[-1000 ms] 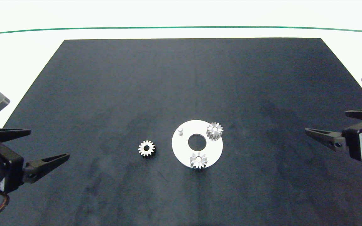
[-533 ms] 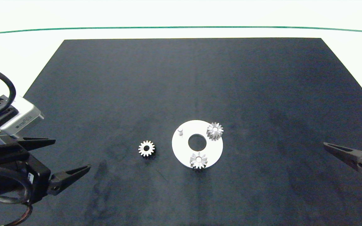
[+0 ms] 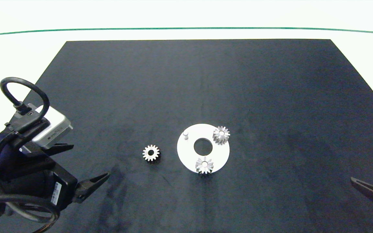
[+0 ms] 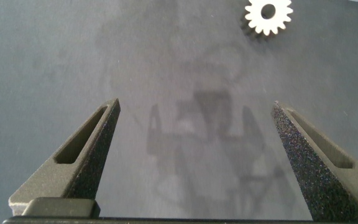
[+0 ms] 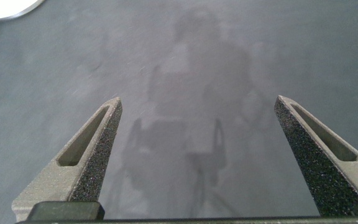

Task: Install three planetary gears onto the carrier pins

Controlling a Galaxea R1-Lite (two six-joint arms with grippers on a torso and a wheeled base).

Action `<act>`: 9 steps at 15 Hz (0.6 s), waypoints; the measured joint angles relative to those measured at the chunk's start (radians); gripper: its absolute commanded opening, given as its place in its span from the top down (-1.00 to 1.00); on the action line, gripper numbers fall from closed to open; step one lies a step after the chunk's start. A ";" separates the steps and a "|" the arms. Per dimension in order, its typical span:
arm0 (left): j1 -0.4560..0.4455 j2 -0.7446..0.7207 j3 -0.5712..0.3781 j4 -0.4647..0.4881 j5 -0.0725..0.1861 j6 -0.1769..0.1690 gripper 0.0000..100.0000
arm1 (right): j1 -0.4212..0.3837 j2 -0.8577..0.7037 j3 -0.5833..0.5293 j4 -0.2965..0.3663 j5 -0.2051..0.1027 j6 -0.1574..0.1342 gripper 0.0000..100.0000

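The white disc (image 3: 221, 152) lies on the black mat right of centre. Two planetary gears (image 3: 221, 134) (image 3: 204, 165) sit on carrier pins at its far-right and near edges. One carrier pin (image 3: 186, 134) at the disc's far left stands bare. A third gear (image 3: 151, 152) (image 4: 268, 15) lies flat on the mat left of the disc. My left gripper (image 3: 91, 161) (image 4: 196, 104) is open and empty, low over the mat, left of that gear. My right gripper (image 5: 197, 102) is open and empty at the near right; only one of its fingers (image 3: 371, 192) shows in the head view.
The black mat (image 3: 199, 81) covers most of the white table. A green line (image 3: 186, 28) runs along the far side. A sliver of the disc's rim (image 5: 5, 6) shows in the right wrist view.
The left arm has come in from the left edge toward the loose gear, still open. The right arm has drawn back toward the near-right corner. Gears and disc have not moved.
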 measured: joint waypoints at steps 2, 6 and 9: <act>0.003 0.032 0.002 -0.029 0.008 0.000 -1.00 | 0.022 -0.010 0.027 0.000 0.027 0.003 -1.00; 0.001 0.079 0.003 -0.037 0.009 0.000 -1.00 | 0.082 -0.004 0.066 0.002 0.031 0.016 -1.00; -0.026 0.133 -0.011 -0.070 0.009 -0.009 -1.00 | 0.088 -0.004 0.069 0.005 0.028 0.013 -1.00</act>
